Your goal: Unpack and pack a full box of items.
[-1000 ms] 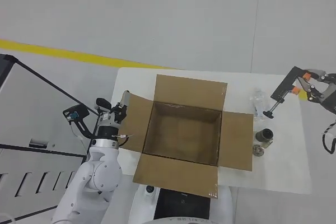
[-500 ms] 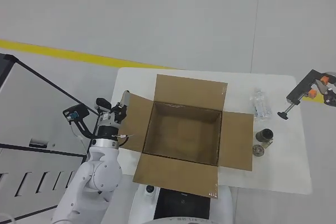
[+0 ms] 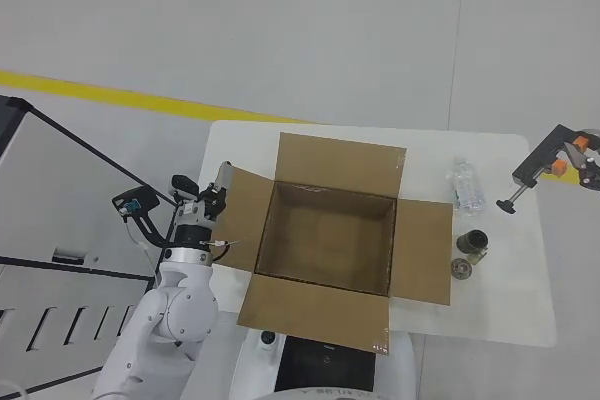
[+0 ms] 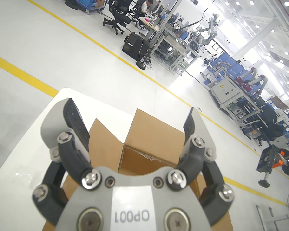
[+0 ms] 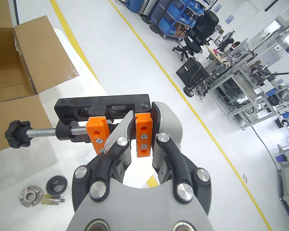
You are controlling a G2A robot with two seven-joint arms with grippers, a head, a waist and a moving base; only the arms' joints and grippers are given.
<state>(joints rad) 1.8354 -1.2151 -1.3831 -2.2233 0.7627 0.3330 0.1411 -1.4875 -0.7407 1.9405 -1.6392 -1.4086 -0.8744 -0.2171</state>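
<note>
One clamp (image 5: 101, 102) (black, orange) gripped by right pincer (image 5: 143, 111); left pincer (image 4: 130, 106) spread wide, empty.

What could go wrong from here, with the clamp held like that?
The right gripper pinches the clamp by one orange block only, so the screw end may swing or slip. It hangs over the table edge; a drop could reach the floor. Its knob is near the bottle and might knock it.

White table (image 3: 500, 300), open cardboard box (image 3: 325, 240), plastic bottle (image 3: 467, 187), black cylinder (image 3: 472, 242), metal flange (image 3: 462, 268)
</note>
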